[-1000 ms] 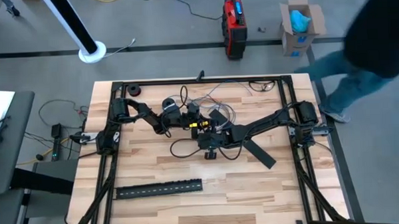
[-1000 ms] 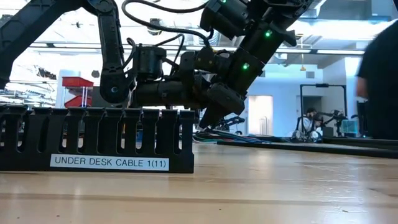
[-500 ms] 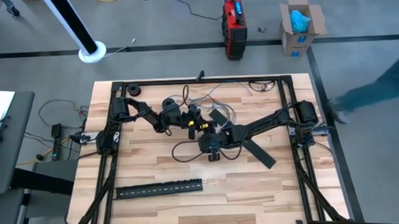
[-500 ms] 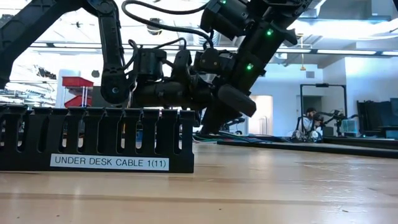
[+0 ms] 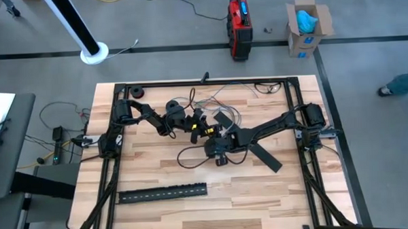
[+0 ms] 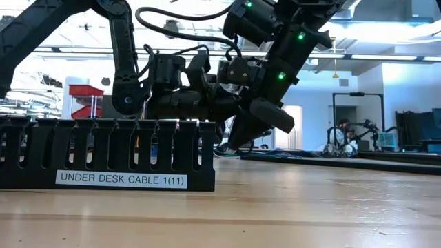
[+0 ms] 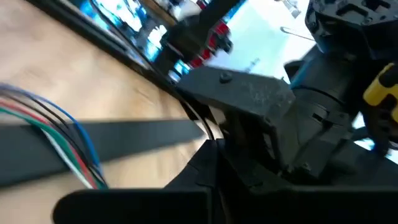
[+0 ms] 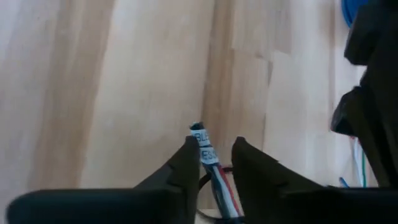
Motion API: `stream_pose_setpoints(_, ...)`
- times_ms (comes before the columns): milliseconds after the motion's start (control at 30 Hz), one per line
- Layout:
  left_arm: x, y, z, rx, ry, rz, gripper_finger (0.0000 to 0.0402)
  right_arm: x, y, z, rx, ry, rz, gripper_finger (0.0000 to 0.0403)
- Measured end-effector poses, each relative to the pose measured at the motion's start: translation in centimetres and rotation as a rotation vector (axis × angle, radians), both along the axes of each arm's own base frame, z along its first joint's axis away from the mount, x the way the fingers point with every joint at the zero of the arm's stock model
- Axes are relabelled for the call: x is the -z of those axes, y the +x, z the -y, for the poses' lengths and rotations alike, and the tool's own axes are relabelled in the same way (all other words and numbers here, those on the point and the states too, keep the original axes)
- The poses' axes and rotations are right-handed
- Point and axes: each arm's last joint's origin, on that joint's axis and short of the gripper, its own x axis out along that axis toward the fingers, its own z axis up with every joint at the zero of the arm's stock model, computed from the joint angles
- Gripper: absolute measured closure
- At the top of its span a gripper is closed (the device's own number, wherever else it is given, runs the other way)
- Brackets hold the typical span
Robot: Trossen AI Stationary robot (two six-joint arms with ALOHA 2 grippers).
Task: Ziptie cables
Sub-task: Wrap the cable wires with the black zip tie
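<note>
The cables [image 8: 211, 163] are between the right tool's open jaws, seemingly to bunch them for tying; the left tool's [image 5: 199, 123] state cannot be told.

A grey concrete floor [image 5: 188, 60] surrounds the wooden table [image 5: 158, 170]; a red case [image 5: 239, 19], cardboard box [image 5: 308, 26] and white pole [image 5: 75, 27] stand behind.

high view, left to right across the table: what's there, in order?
Left arm base → left gripper → right gripper → flat black strip → right arm base.
</note>
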Motion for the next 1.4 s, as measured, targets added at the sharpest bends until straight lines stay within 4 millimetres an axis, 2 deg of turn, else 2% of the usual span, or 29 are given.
stream_pose_setpoints(100,0.1,-0.1,0.2,0.052,-0.001,-0.006,0.0401,0.0,0.0,-0.5,-0.036,0.018,-0.004,0.0339)
stream_pose_setpoints(367,0.4,-0.1,0.4,0.121,0.006,-0.033,0.0401,0.1,-0.1,-0.7,-0.085,0.109,-0.023,0.0342)
stream_pose_setpoints(533,0.3,-0.2,0.6,0.201,0.05,-0.008,0.0401,-1.4,0.4,-1.2,-0.116,0.301,0.02,0.0342)
stream_pose_setpoints(767,0.3,-0.2,0.3,0.167,0.085,0.002,0.0401,-1.5,0.3,-1.1,-0.109,0.299,0.012,0.0342)
stream_pose_setpoints(867,0.2,-0.2,0.3,0.159,0.118,0.022,0.0401,-2.6,0.0,-1.3,-0.116,0.334,0.043,0.0342)
stream_pose_setpoints(933,0.4,-0.2,0.2,0.133,0.132,0.005,0.0401,-4.3,-0.2,-1.7,-0.11,0.351,0.09,0.0342)
stream_pose_setpoints(1067,1.1,-0.2,0.1,0.106,0.109,-0.065,0.0401,-7.5,-1.7,-2.3,-0.08,0.395,0.141,0.0342)
stream_pose_setpoints(1167,1.4,-0.1,0.4,0.08,0.157,-0.074,0.0401,-9.2,-2.8,-2.4,-0.043,0.372,0.157,0.0342)
stream_pose_setpoints(1400,2.3,0.1,0.7,-0.063,0.211,-0.169,0.0401,-9.1,-5.0,-0.8,0.114,0.332,0.02,0.0342)
